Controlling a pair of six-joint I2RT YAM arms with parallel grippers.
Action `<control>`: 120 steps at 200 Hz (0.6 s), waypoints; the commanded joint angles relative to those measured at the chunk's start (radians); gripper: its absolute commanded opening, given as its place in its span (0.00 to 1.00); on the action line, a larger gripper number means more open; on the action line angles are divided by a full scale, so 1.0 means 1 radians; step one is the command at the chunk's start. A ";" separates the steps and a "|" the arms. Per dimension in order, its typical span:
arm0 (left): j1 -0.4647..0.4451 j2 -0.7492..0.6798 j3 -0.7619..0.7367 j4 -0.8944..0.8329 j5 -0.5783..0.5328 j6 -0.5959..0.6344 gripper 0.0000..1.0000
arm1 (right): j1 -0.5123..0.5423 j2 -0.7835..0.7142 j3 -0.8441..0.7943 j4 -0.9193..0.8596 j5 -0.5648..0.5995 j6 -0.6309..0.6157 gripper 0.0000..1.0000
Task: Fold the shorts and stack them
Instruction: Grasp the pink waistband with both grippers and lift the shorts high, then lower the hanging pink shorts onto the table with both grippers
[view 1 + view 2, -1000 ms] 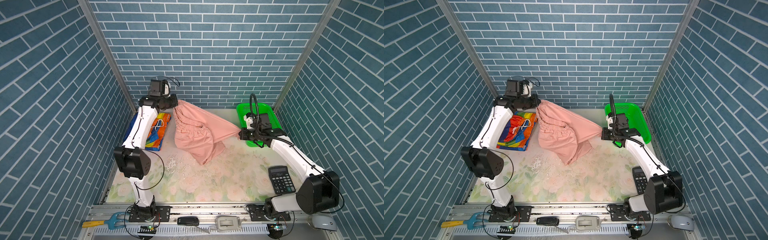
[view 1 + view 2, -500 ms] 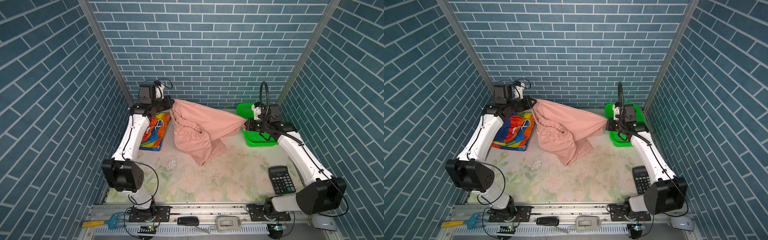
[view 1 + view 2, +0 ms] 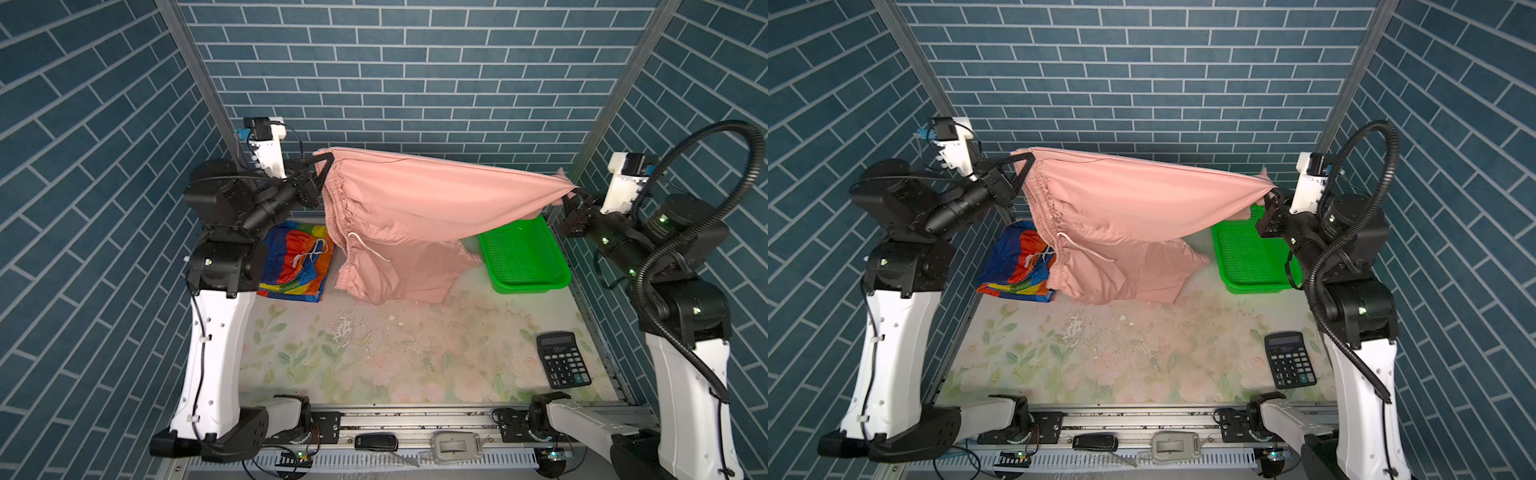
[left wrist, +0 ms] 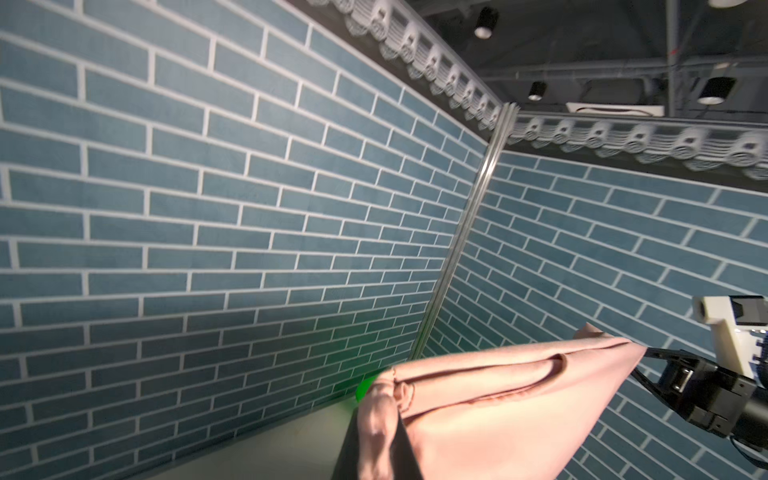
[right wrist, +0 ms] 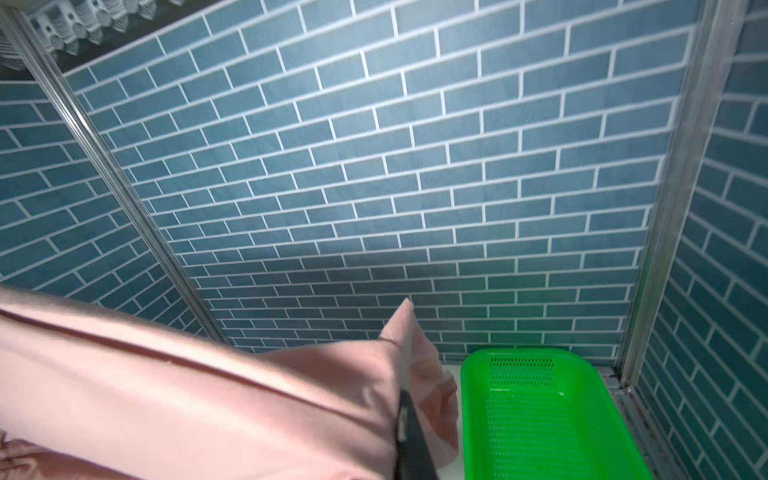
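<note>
The pink shorts [image 3: 415,195] hang stretched in the air across the far part of the table [image 3: 374,365], their lower folds drooping toward the surface; the left gripper [image 3: 327,163] is clamped on the waistband corner at far left; the right gripper [image 3: 570,194] is pinched tight on the opposite corner at far right, above the green basket [image 3: 527,286]; the rainbow-striped shorts [image 3: 296,262] lie folded at far left; a calculator [image 3: 563,360] sits near right.

Blue-grey brick-patterned walls [image 3: 415,62] enclosed three sides of a floral-printed table [image 3: 374,374]; dark ceiling lamps [image 4: 715,89] hung overhead.
</note>
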 commanded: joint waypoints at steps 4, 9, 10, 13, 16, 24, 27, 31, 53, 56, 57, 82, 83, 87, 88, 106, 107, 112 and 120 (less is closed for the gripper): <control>0.022 -0.059 0.017 0.018 -0.085 0.000 0.00 | -0.019 -0.010 0.094 -0.034 0.162 -0.066 0.00; 0.022 -0.071 0.020 0.019 -0.085 -0.006 0.00 | -0.019 -0.003 0.121 -0.045 0.168 -0.071 0.00; 0.022 -0.074 0.020 0.020 -0.085 -0.007 0.00 | -0.019 -0.001 0.127 -0.046 0.168 -0.072 0.00; 0.022 -0.081 0.020 0.021 -0.086 -0.009 0.00 | -0.019 0.005 0.140 -0.052 0.170 -0.074 0.00; 0.022 -0.087 0.024 0.021 -0.086 -0.014 0.00 | -0.019 0.011 0.157 -0.057 0.172 -0.077 0.00; 0.022 -0.097 0.032 0.021 -0.088 -0.024 0.00 | -0.019 0.028 0.193 -0.065 0.177 -0.084 0.00; 0.022 -0.098 0.037 0.017 -0.089 -0.025 0.00 | -0.019 0.033 0.206 -0.067 0.180 -0.086 0.00; 0.021 -0.097 0.044 0.006 -0.089 -0.026 0.00 | -0.019 0.046 0.223 -0.070 0.181 -0.090 0.00; 0.022 -0.062 0.087 -0.090 -0.152 0.014 0.00 | -0.019 0.170 0.338 -0.126 0.172 -0.111 0.00; 0.022 -0.055 0.091 -0.109 -0.170 0.025 0.00 | -0.019 0.196 0.351 -0.137 0.170 -0.114 0.00; 0.022 -0.052 0.093 -0.115 -0.177 0.027 0.00 | -0.020 0.205 0.356 -0.138 0.169 -0.114 0.00; 0.072 0.051 0.084 -0.227 -0.306 0.063 0.00 | -0.052 0.423 0.385 -0.173 0.092 -0.099 0.00; 0.078 0.059 0.084 -0.232 -0.307 0.061 0.00 | -0.054 0.433 0.386 -0.173 0.086 -0.096 0.00; 0.097 0.089 0.084 -0.255 -0.311 0.048 0.00 | -0.064 0.472 0.386 -0.173 0.063 -0.084 0.00; 0.102 0.097 0.084 -0.259 -0.310 0.046 0.00 | -0.066 0.482 0.386 -0.173 0.055 -0.082 0.00; 0.182 0.239 0.027 -0.278 -0.238 -0.019 0.00 | -0.092 0.658 0.396 -0.173 -0.039 -0.038 0.00; 0.185 0.246 0.022 -0.278 -0.235 -0.022 0.00 | -0.093 0.667 0.397 -0.172 -0.043 -0.037 0.00; 0.195 0.283 -0.003 -0.273 -0.218 -0.032 0.00 | -0.096 0.712 0.404 -0.172 -0.059 -0.030 0.00; 0.202 0.339 -0.040 -0.265 -0.198 -0.035 0.00 | -0.096 0.776 0.411 -0.169 -0.078 -0.023 0.00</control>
